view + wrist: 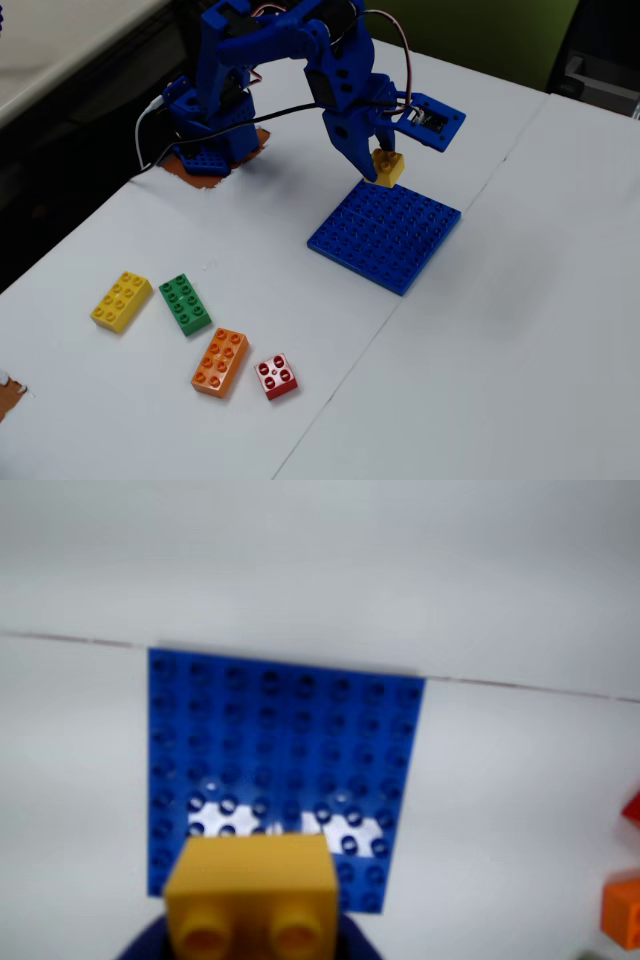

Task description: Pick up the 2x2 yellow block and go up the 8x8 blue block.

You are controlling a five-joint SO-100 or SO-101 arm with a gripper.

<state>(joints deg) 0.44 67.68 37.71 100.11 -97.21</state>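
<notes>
On the fixed view I see what the wrist cam misses: left to right on the white table (pixel 520 330), a long yellow eight-stud brick (pixel 121 301), a green eight-stud brick (pixel 185 304), an orange eight-stud brick (pixel 220 362) and a small square red brick (pixel 277 376), all lying flat, well apart from the plate. The blue plastic arm's gripper (pixel 384 166) is pinching the small square yellow 2x2 plastic brick (pixel 388 167), held clear above the far edge of the flat square blue studded 8x8 plate (pixel 386 235).

Wrist view: yellow brick (pixel 252 890) fills bottom centre, tilted, two round studs facing the camera; square, so no long axis. Blue plate (pixel 280 760) lies behind it, glossy, glare washing out a few studs. At the right edge I only see bits of orange and red.
</notes>
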